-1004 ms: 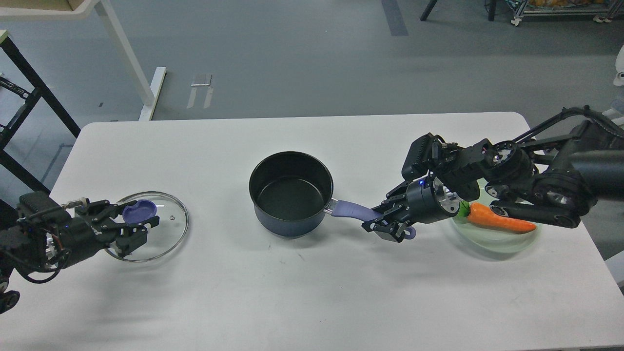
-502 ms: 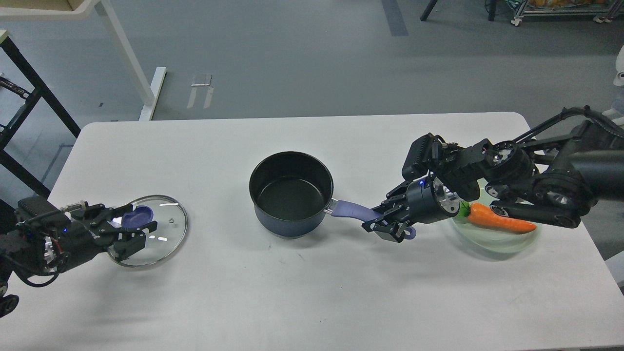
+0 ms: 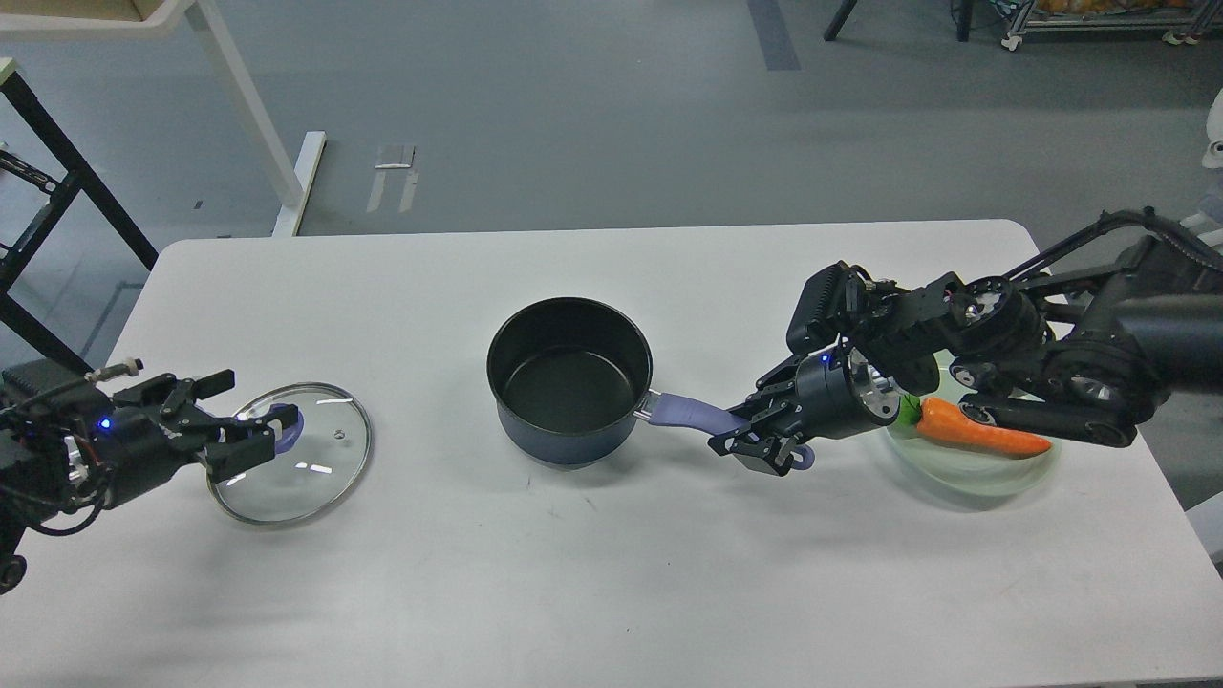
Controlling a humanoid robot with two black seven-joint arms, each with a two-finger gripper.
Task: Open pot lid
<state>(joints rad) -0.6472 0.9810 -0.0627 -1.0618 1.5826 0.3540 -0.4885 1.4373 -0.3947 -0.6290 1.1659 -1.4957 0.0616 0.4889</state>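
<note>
The dark navy pot (image 3: 569,387) stands open at the table's middle, its black inside empty and its purple handle (image 3: 690,412) pointing right. My right gripper (image 3: 761,438) is shut on the end of that handle. The clear glass lid (image 3: 304,459) lies flat on the table at the left, well apart from the pot. Its purple knob (image 3: 287,419) is partly hidden by my fingers. My left gripper (image 3: 248,414) is open just left of the knob, jaws spread, holding nothing.
A pale green plate (image 3: 984,475) with an orange carrot (image 3: 979,429) sits at the right, under my right arm. The white table (image 3: 611,592) ends near my left arm. A black frame and a white table leg stand on the floor behind, at the left.
My left gripper has drawn back to the left, off the lid's knob, and its jaws have opened wider. The lid now lies flat. The right arm and pot have not moved.
</note>
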